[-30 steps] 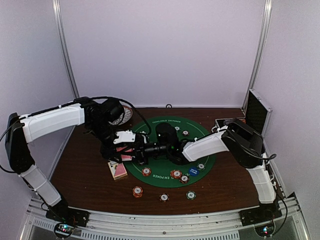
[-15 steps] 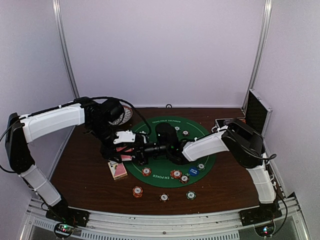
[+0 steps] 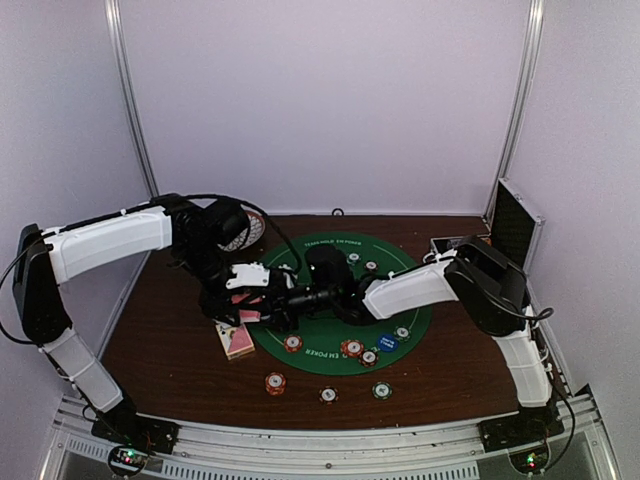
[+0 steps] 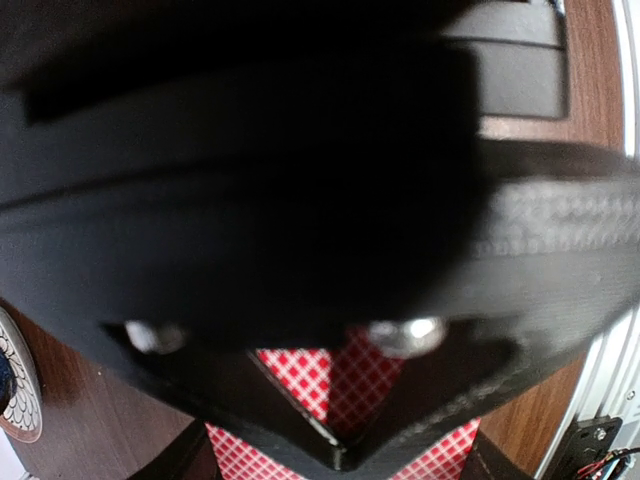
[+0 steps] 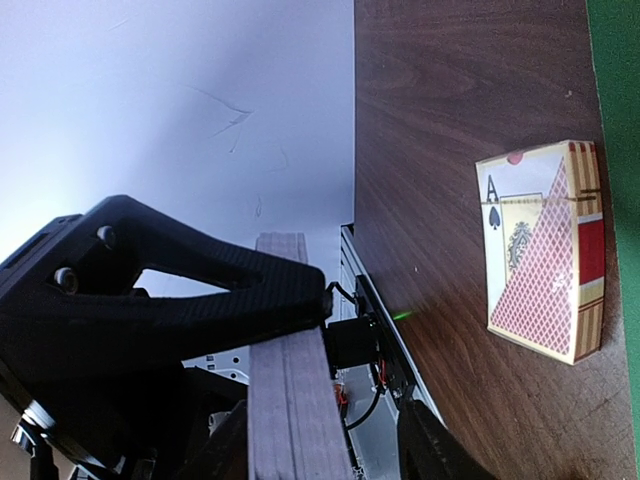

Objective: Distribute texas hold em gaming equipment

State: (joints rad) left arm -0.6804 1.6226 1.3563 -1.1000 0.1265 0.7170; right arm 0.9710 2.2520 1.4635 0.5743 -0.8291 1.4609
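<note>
Brown wooden tabletop (image 3: 160,340) carries round green felt mat (image 3: 320,350) at centre. Aloft left of centre: pink-backed playing-card deck (image 5: 288,400). Left pincer (image 3: 255,298) apparently clamped on it. Right pincer (image 3: 285,302) part open astride deck edge, one finger touching. Deck likely light, slick, flexible, prone to fanning; best gripped flat across faces, mid-stack. Glossy cardboard card box (image 5: 545,250) lies flat toward left edge. Small striped round poker chips (image 3: 352,348) toward near edge look hard and thin.

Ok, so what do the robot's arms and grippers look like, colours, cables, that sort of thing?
Both the left arm and right arm have white shell links, black joints and black cables looping alongside. The left gripper has a white housing; the right gripper has black triangular-frame fingers with bolts.
</note>
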